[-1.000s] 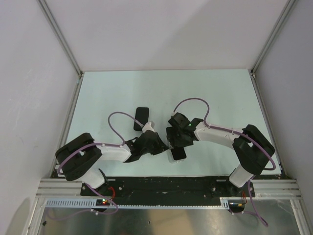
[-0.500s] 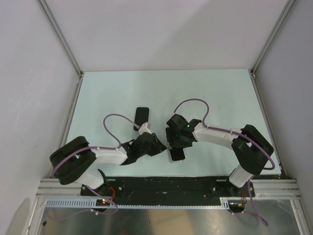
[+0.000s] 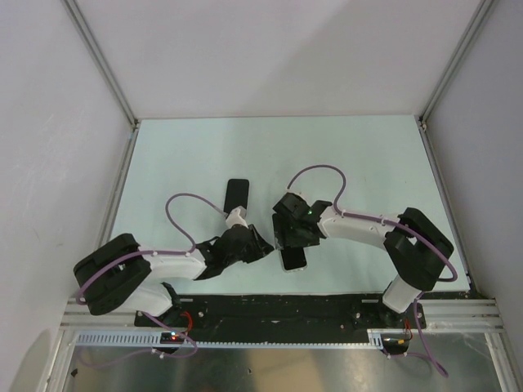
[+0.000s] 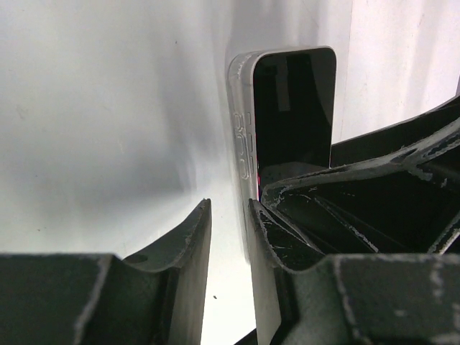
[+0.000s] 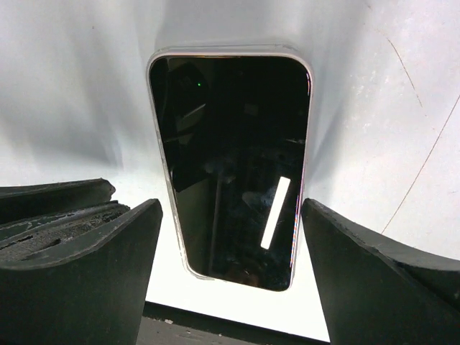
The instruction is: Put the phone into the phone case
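Right hand [image 5: 230,205] is spread wide and holds nothing. Its two fingers [image 5: 86,266] stand one on each long side of the phone [image 5: 230,158], which lies flat, screen up, near the front edge of the tabletop [image 3: 368,155]. The phone's long axis runs straight out from this hand, so the fingers are set across its width, and closing them would likely catch the two long edges. A pale rim frames the screen; I cannot tell whether that is the case already around it. Left hand [image 4: 228,210] points in from the other side. Its fingers are only slightly parted, with bare tabletop in the slit, and its tip sits just beside the phone's buttoned long edge, gripping nothing. Both hands are close, but the right one squarely straddles the phone. A second dark flat rectangle [image 3: 236,196] lies farther out, nearer the left arm.
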Tool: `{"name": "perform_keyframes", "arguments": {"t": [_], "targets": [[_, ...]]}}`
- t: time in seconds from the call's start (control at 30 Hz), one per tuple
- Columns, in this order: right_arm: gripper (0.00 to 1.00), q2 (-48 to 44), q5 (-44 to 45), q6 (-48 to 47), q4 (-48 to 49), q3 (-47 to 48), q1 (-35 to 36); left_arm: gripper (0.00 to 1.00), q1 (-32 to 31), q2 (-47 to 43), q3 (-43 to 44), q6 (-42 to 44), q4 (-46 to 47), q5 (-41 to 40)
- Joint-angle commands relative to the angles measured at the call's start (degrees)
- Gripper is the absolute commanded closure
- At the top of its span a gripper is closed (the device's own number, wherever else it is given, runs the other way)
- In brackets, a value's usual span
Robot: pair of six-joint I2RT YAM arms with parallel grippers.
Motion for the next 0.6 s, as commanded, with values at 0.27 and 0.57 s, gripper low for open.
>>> {"name": "perform_keyframes", "arguments": {"t": [0.27, 0.57], "targets": [[0.11, -3.1, 4.6, 2.3, 1.2, 2.4, 1.3, 0.71, -0.5, -0.8, 0.8, 2.3, 2.0, 0.6], [0.40, -14.7, 5.8, 2.6, 1.5, -5.4, -0.6, 0.79, -0.6, 1.4, 3.4, 3.9, 2.0, 3.3]]}}
